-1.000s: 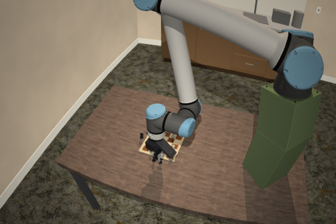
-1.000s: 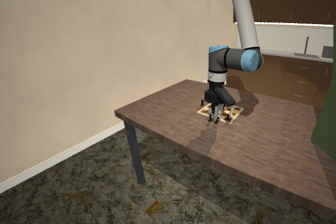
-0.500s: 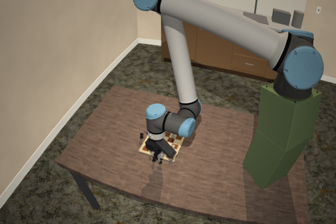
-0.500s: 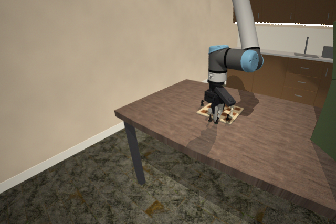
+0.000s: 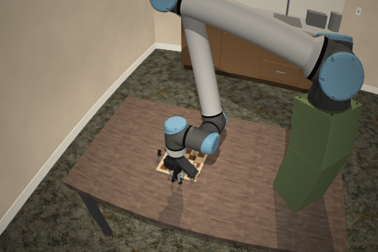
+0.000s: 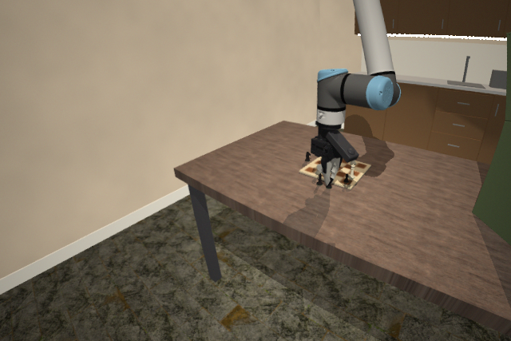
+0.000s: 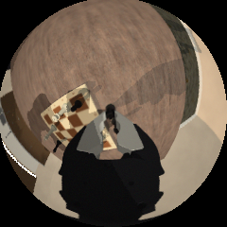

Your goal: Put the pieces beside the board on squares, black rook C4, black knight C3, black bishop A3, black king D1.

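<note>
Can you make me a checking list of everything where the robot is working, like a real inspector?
Surface: brown wooden table, with arm shadows across it.
Job's things: chessboard lies flat; black knight stands beside it; another black piece stands near the gripper; a white piece stands on the board.
Clutter: nothing seen.
Gripper: fingers closed around a black chess piece, kind unclear.
Cables: nothing seen.
Surroundings: beige walls, kitchen cabinets, patterned floor.
</note>
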{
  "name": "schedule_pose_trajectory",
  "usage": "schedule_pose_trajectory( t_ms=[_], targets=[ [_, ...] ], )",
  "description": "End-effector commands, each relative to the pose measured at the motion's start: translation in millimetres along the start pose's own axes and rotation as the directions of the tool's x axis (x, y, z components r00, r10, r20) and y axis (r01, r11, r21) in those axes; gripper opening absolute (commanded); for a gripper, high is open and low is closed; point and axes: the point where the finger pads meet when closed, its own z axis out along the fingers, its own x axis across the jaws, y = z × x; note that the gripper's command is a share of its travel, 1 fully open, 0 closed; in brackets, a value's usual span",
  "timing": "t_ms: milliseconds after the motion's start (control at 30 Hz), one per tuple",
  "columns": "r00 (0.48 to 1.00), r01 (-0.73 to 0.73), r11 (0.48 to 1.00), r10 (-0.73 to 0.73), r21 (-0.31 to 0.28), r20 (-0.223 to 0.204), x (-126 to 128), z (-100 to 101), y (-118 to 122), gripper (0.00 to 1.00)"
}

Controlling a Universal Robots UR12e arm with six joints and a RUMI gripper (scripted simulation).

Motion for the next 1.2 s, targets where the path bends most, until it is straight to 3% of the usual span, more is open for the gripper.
schedule_pose_trajectory(
  t_ms=[0, 167, 533, 733, 1167],
  targets=[
    [1.000, 0.000, 1.000, 0.000, -0.001, 0.000, 0.2, -2.0, 0.4, 0.00],
    [1.000, 0.000, 1.000, 0.000, -0.001, 0.000, 0.2, -16.2, 0.4, 0.00],
    [1.000, 0.000, 1.000, 0.000, -0.001, 0.000, 0.2, -90.4, 0.4, 0.00],
    [1.000, 0.000, 1.000, 0.000, -0.001, 0.000, 0.2, -99.8, 0.4, 0.00],
    [1.000, 0.005, 1.000, -0.005, -0.001, 0.000, -2.4, -100.4, 2.2, 0.00]
  ],
)
